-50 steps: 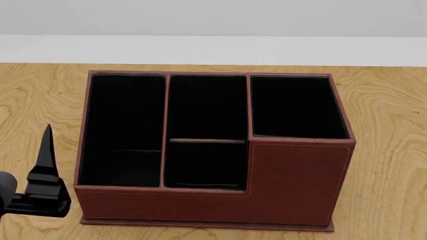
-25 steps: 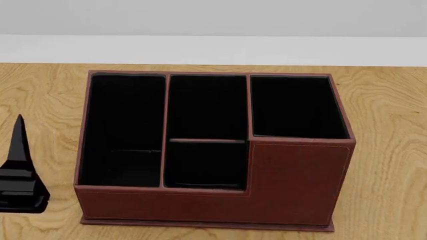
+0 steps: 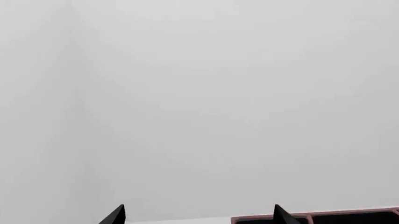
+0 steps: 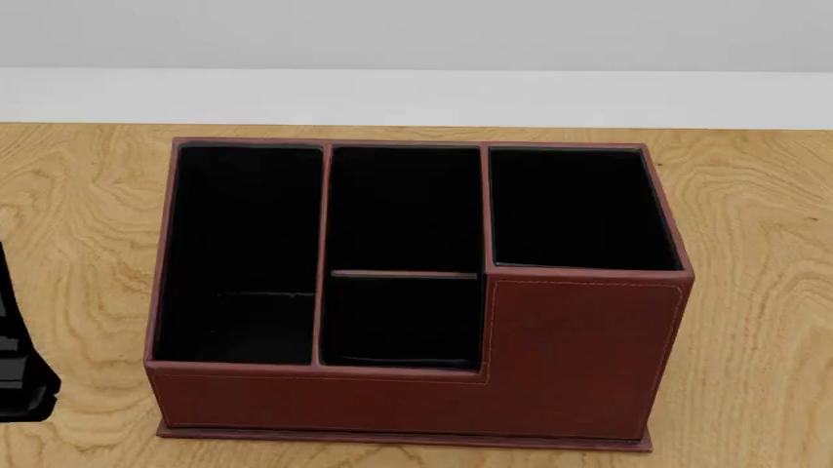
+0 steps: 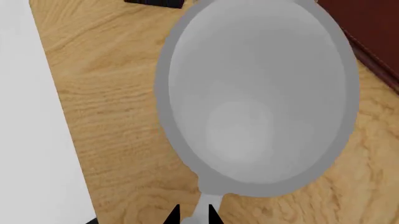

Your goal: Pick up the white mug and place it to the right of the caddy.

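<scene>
The white mug fills the right wrist view, seen from above with its bowl empty. Its loop handle sits between the two black tips of my right gripper, which is shut on it. The mug and the right gripper are out of the head view. The reddish-brown caddy stands mid-table in the head view, its black compartments empty. One of its corners shows beside the mug. My left gripper is open and holds nothing. In the head view it shows at the left edge, left of the caddy.
A wooden table carries everything, and a white wall lies behind it. The edge of a black object lies on the wood past the mug. The table's edge runs close to the mug on the side away from the caddy.
In the head view my left gripper has slid leftwards, away from the caddy, until only part of it shows at the frame edge. The caddy has not moved.
</scene>
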Robot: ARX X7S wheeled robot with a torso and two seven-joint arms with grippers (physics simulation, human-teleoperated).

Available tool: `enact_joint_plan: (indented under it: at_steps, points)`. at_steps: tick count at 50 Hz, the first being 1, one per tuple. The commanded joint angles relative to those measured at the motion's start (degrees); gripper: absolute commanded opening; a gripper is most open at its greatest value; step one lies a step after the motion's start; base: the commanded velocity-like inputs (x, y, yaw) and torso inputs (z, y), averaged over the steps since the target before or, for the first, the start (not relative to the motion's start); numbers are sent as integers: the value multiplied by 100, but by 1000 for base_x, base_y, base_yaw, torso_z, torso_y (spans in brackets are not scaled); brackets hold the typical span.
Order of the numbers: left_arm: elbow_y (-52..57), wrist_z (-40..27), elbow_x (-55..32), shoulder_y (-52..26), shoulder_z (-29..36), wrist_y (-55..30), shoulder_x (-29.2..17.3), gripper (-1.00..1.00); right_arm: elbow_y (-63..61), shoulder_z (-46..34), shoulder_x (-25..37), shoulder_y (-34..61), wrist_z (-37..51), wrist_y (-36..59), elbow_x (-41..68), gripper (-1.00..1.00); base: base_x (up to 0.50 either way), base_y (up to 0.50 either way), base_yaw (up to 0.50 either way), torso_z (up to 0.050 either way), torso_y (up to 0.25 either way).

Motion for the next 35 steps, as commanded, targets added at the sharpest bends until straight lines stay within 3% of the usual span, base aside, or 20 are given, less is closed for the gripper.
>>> enact_joint_plan:
  at_steps: [1,35]
  points:
    - [-63,-355,-333,60,33,237,-269,100,-38,146,86,344,142,-77,282,-100,0,0,0,0,0]
    - [-109,-623,-576,95,99,473,-517,100,580,483,330,915,-364,-138,213,-100,0,0,0,0,0]
